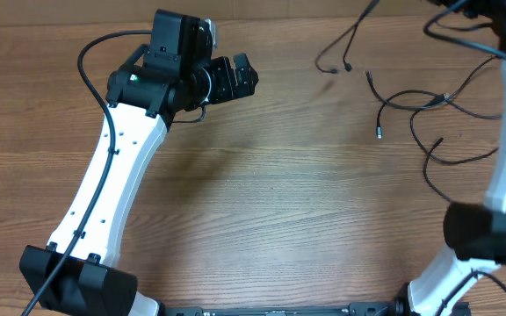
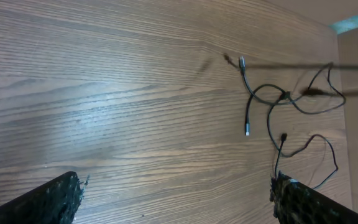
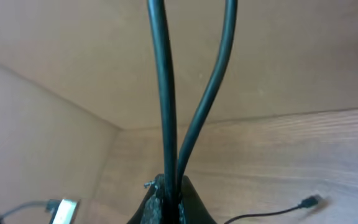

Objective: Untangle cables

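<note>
The thin black cables are lying in loose, crossing loops on the wood-grain bench at the upper right of the overhead frame. Their small plug ends are pointing outward, and some strands are running off the top edge. In the left wrist view they are sitting at the right, with two silvery tips showing.

The left end effector is hovering at the upper left, well apart from them. Its rough black fingers are standing wide apart over bare wood.

The right end effector is pinching together on two smooth round strands, which are rising out of the frame. It is mostly cut off at the bottom edge there, and the overhead frame is not showing it clearly.
</note>
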`<act>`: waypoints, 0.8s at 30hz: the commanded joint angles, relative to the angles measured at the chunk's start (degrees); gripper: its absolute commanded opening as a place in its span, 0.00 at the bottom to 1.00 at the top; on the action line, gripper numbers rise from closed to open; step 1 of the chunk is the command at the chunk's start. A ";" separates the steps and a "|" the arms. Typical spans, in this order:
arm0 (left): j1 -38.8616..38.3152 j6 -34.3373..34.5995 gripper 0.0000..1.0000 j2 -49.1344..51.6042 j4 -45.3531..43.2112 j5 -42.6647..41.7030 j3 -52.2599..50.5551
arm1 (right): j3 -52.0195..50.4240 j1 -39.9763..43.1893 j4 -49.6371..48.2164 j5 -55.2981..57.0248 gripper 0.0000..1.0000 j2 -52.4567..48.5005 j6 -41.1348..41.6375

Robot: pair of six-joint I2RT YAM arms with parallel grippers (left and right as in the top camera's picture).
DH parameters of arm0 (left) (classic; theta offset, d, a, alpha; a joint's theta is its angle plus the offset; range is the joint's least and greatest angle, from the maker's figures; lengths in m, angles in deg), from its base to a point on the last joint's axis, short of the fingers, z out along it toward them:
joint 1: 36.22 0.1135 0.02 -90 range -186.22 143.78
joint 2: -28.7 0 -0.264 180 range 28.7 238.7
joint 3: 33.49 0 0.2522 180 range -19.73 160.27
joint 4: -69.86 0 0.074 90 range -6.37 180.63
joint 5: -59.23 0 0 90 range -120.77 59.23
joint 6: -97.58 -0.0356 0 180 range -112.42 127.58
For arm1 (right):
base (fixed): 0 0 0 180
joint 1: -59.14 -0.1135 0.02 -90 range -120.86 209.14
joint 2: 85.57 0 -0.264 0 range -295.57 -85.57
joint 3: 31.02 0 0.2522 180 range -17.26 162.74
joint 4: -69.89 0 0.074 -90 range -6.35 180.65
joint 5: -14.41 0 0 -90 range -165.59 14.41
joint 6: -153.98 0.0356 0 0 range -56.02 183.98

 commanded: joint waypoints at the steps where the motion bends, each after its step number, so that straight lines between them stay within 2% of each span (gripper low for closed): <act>1: -0.42 -1.29 1.00 -0.04 -0.17 0.57 0.17 | 0.98 0.11 -2.64 3.21 0.04 -4.94 3.34; 3: -0.42 -1.29 1.00 -0.04 -0.17 0.59 0.17 | 0.96 0.52 -4.28 11.21 0.04 -8.22 3.37; 9: -0.42 -1.29 1.00 -0.04 -0.17 0.57 0.17 | 0.96 3.65 -10.95 25.27 0.04 -13.97 3.52; 12: -0.42 -1.29 1.00 -0.04 -0.17 0.57 0.17 | 0.96 5.09 -11.34 31.56 0.04 -16.31 6.21; 24: -0.42 -1.29 0.99 -0.04 -0.17 0.57 0.17 | 0.96 14.01 -11.82 33.88 0.04 -24.22 19.96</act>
